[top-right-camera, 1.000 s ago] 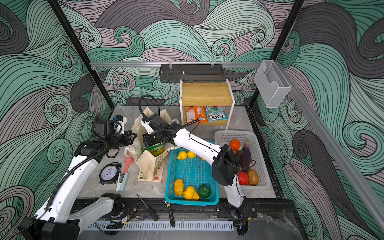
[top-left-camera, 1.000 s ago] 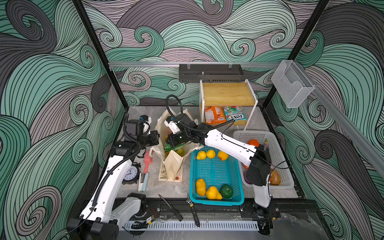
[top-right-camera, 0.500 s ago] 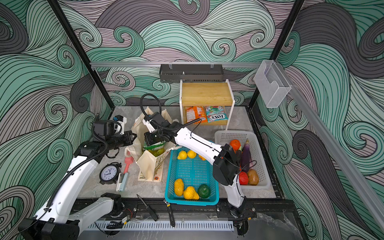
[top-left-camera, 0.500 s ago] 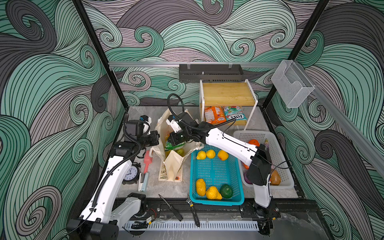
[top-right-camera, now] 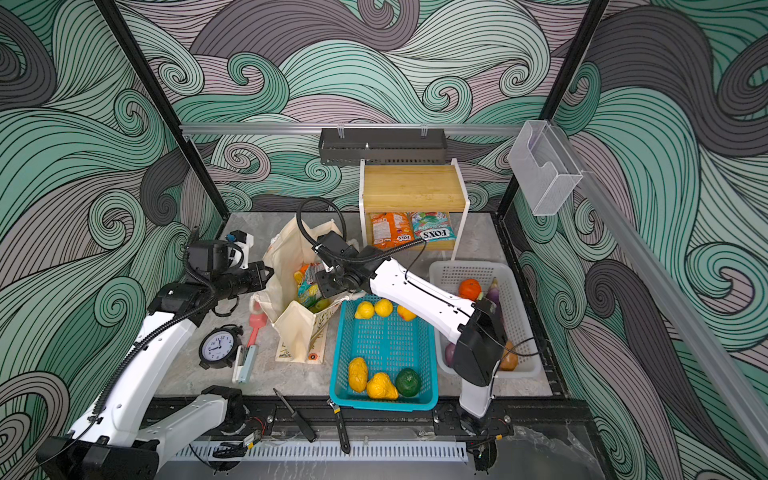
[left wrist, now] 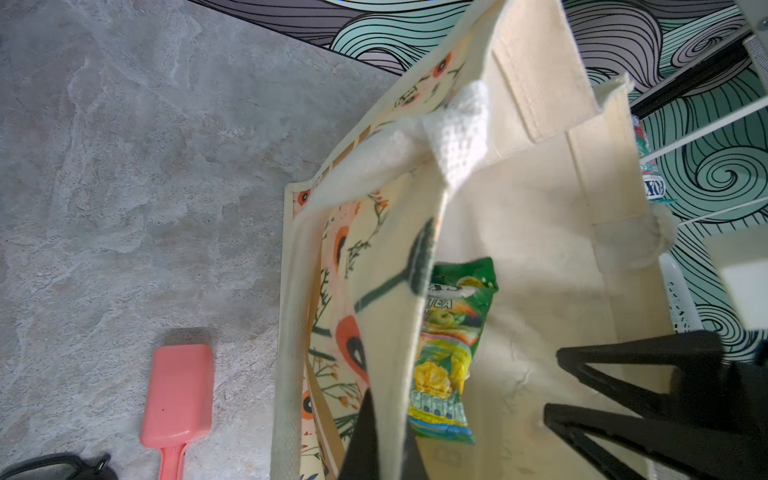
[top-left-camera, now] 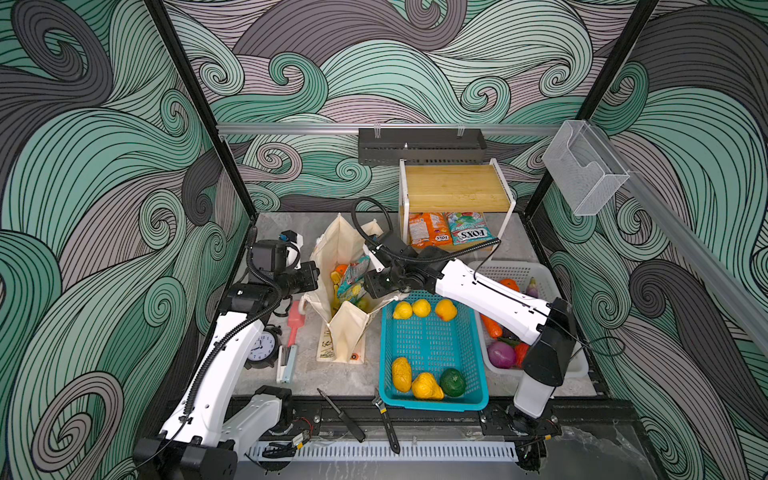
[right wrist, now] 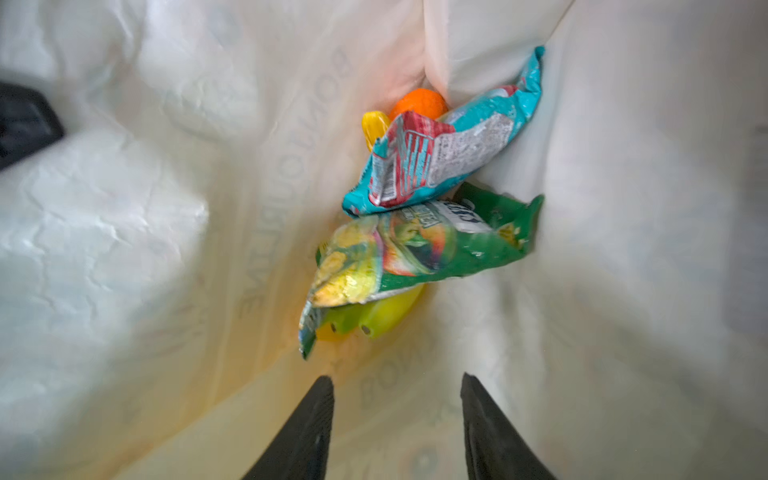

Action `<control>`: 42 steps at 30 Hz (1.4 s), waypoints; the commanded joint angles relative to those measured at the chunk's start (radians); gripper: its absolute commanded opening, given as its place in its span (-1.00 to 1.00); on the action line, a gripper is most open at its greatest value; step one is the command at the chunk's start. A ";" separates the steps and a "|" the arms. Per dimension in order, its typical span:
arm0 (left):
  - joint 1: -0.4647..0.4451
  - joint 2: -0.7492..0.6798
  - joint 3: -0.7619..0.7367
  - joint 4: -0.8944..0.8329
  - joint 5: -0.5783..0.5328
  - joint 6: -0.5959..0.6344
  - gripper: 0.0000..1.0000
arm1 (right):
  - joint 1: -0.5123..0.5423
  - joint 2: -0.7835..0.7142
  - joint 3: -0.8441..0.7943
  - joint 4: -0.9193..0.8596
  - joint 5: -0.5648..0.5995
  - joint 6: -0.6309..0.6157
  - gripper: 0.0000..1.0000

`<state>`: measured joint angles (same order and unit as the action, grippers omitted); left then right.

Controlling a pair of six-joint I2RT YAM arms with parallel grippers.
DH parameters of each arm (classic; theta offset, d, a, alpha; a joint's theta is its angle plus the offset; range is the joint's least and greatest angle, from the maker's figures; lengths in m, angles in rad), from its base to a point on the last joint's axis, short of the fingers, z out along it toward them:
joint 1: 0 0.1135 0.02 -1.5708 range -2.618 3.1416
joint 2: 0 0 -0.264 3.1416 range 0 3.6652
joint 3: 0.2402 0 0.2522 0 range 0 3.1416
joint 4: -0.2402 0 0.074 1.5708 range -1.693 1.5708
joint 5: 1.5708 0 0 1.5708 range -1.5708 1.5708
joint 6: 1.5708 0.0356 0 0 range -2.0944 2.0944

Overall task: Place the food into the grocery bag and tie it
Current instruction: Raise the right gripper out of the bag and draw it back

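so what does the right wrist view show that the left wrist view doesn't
Only the right wrist view: the teal-red packet, the orange and the banana bunch. Only the left wrist view: the left gripper shut on the grocery bag wall, the bag's floral outside, a white handle and the pink scoop on the table. Both: the green-yellow packet inside the bag and the open right gripper.

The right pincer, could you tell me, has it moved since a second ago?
Yes. In both top views the right pincer has shifted to the right over the grocery bag, closer to the teal basket.
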<state>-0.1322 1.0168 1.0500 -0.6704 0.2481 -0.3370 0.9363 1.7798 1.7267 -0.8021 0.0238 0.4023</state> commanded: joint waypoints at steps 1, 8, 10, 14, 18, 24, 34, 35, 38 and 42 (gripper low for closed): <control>0.002 -0.003 -0.012 -0.041 0.020 -0.009 -1.00 | -0.004 -0.069 -0.009 -0.046 0.057 0.012 0.31; 0.002 -0.013 -0.013 -0.038 0.006 -0.008 -1.00 | -0.028 -0.272 -0.138 0.024 0.136 0.069 0.99; 0.002 -0.015 -0.013 -0.038 0.003 -0.009 -1.00 | -0.053 -0.316 -0.190 0.066 0.131 0.083 0.99; 0.002 -0.009 -0.015 -0.035 0.009 -0.013 -1.00 | -0.104 -0.306 -0.256 0.114 0.038 0.099 0.99; 0.002 -0.005 -0.016 -0.034 0.010 -0.015 -1.00 | -0.128 -0.252 -0.347 0.309 -0.171 0.134 0.31; -0.005 -0.016 0.024 -0.053 -0.006 -0.076 -1.00 | -0.115 -0.157 -0.193 0.223 -0.205 0.090 -1.00; -0.003 -0.010 0.284 -0.263 -0.436 -0.033 -1.00 | -0.115 -0.162 -0.053 0.216 -0.166 0.078 -1.00; -0.002 -0.013 0.297 -0.280 -0.531 -0.026 -1.00 | -0.130 -0.181 -0.069 0.199 -0.152 0.077 -1.00; -0.003 -0.033 0.293 -0.289 -0.661 -0.010 -1.00 | -0.185 -0.265 -0.148 0.154 -0.089 0.083 -1.00; -0.003 -0.044 0.270 -0.273 -0.701 -0.005 -1.00 | -0.233 -0.353 -0.208 0.094 -0.010 0.073 -1.00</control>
<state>-0.1360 0.9981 1.3064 -0.9501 -0.2871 -0.3672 0.7403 1.5253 1.5169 -0.6849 -0.0956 0.5011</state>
